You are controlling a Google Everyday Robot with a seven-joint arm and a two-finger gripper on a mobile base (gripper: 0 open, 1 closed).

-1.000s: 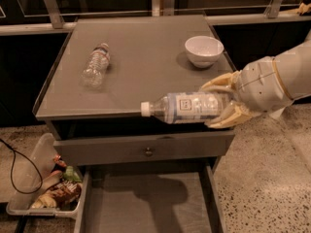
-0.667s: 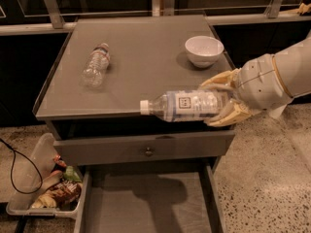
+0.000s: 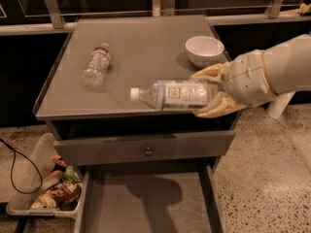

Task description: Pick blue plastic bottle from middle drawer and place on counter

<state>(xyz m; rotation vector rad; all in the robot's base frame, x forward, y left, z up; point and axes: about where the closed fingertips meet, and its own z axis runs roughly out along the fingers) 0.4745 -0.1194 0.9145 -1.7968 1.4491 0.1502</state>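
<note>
My gripper (image 3: 211, 92) comes in from the right and is shut on the blue plastic bottle (image 3: 171, 94). The bottle lies sideways, white cap to the left, above the front edge of the counter (image 3: 141, 47). Its white-blue label with a dark square faces me. The yellowish fingers (image 3: 210, 72) clasp the bottle's base end from above and below. The middle drawer (image 3: 146, 203) stands pulled out below, and its plain grey bottom is bare.
A clear crinkled bottle (image 3: 95, 64) lies on the counter's left side. A white bowl (image 3: 204, 50) sits at the back right. A closed drawer front with a small knob (image 3: 148, 152) is above the open drawer. A bin of snack packets (image 3: 51, 191) is on the floor at left.
The gripper with the bottle has moved slightly up and back, over the counter's front edge. Nothing else has moved.
</note>
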